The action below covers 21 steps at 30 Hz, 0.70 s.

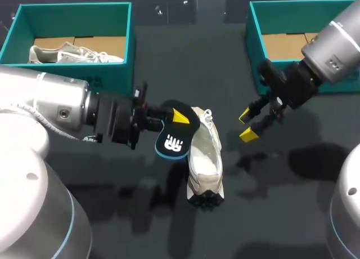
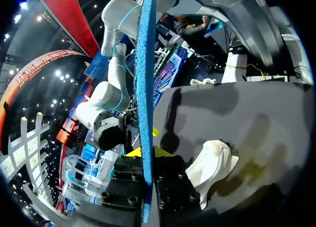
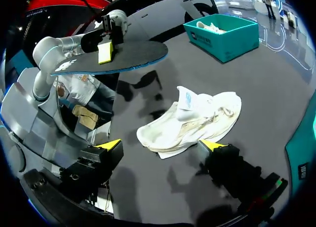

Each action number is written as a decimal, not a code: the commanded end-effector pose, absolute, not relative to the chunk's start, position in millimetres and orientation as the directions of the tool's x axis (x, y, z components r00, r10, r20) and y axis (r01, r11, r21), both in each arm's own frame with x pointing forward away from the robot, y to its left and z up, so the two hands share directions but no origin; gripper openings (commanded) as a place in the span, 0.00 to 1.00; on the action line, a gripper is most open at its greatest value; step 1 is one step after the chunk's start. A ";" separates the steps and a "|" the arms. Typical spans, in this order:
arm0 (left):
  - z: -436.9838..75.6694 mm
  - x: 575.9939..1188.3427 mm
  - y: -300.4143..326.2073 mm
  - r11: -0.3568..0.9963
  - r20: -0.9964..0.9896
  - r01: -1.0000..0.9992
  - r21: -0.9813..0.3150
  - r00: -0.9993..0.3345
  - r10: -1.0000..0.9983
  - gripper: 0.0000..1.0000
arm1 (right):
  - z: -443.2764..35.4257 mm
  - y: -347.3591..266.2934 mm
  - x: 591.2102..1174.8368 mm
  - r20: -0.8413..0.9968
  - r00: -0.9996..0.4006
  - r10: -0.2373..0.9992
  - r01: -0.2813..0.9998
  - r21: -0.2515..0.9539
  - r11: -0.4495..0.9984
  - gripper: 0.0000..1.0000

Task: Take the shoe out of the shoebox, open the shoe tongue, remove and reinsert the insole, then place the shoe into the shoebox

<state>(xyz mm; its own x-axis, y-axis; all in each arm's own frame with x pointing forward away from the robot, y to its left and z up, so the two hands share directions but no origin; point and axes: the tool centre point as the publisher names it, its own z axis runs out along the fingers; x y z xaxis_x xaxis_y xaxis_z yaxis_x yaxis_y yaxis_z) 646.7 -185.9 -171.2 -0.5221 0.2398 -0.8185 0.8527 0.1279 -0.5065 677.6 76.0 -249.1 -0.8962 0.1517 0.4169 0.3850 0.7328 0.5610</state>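
White shoe (image 3: 197,116) lies sideways ahead of the spread right end effector (image 3: 162,146).

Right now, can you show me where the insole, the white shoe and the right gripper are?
insole (image 1: 175,136), head view, on its dark face by the white mark.
white shoe (image 1: 206,157), head view, on its open inside.
right gripper (image 1: 247,125), head view, midway between its yellow tips.
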 end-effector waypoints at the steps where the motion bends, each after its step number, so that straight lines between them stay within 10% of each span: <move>1: -168.2 617.0 -178.6 0.162 -0.794 0.824 -0.543 -0.566 0.222 0.00 | -247.8 66.7 661.9 0.265 -0.959 0.100 0.236 0.553 0.799 1.00; 21: -179.2 599.0 -184.1 0.138 -0.739 0.769 -0.624 -0.638 0.214 0.00 | -265.6 73.6 652.4 0.215 -0.975 0.055 0.155 0.479 0.864 1.00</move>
<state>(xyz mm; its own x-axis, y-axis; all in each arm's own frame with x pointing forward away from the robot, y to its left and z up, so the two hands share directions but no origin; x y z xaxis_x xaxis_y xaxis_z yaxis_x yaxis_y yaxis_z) 599.4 -180.9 -172.2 -0.6301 0.2149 -0.7462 0.7760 0.1386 -0.6153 658.2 65.5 -264.6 -0.9702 0.0462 0.2377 0.1607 0.8572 0.4893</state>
